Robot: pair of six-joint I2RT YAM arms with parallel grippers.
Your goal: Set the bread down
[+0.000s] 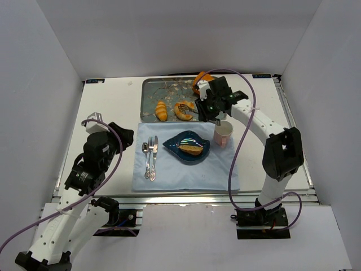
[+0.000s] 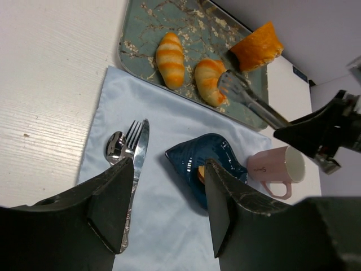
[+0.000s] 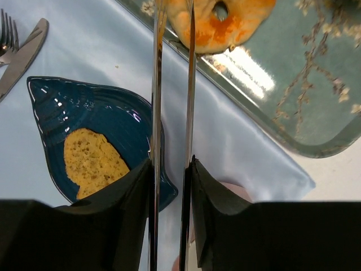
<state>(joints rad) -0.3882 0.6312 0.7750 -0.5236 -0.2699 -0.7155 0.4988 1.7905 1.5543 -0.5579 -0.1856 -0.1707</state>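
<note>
The croissant (image 1: pixel 183 109) closest to the plate sits at the near edge of the tray (image 1: pixel 169 90), just at 12 o'clock from the blue plate (image 1: pixel 172 147). The tongs (image 2: pixel 248 97) come in from its 3 o'clock side with the tips right at its end. Touching or pinching? Can't tell from here.

The right hand (image 3: pixel 169 166) is squeezed partway shut on the tongs, the blades drawn close with a thin gap. For a clean pick, I'd want both blades around the thick middle, not the tapered tip. Then a gentle squeeze, a lift clear of the tray lip, and a carry toward 6 o'clock.

The plate already holds a slice (image 3: pixel 93 161), so aim for the bare half. Mind the pink cup (image 1: pixel 223 134) at the plate's 3 o'clock, close by the arm. The left hand (image 2: pixel 167 164) hangs partway open and empty, well off on the plate's 9 o'clock side.
</note>
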